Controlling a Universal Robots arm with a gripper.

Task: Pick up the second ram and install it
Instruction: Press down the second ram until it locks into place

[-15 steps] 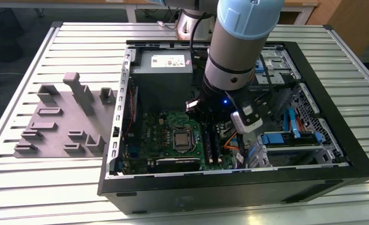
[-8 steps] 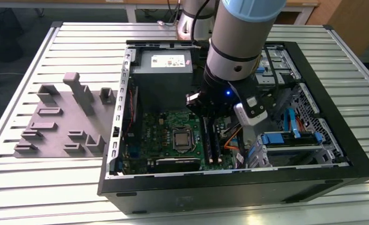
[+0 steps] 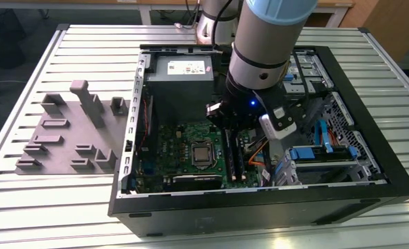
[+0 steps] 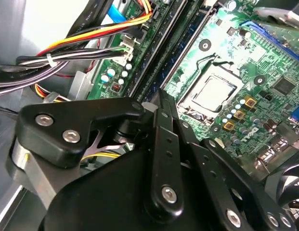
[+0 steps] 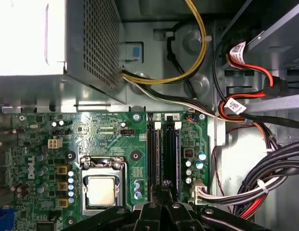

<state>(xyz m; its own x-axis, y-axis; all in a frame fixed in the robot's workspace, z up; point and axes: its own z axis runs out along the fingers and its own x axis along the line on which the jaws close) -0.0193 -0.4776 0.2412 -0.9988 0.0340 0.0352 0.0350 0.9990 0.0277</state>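
The gripper (image 3: 233, 120) hangs inside the open case (image 3: 370, 104), low over the slots (image 5: 163, 149) on the motherboard (image 5: 110, 134). In both wrist views its fingers (image 5: 164, 192) sit close together over the slot row; whether they pinch anything I cannot tell. A ram (image 5: 169, 151) stands on edge in a slot, its long axis running along the slots, away from the gripper toward the board's edge. The CPU socket (image 5: 102, 187) lies just beside the slots. Bundled cables (image 5: 265, 178) crowd the other side, and the power supply (image 3: 180, 78) stands near. A grey fixture (image 3: 73, 129) lies outside the case, on the exterior view's left.
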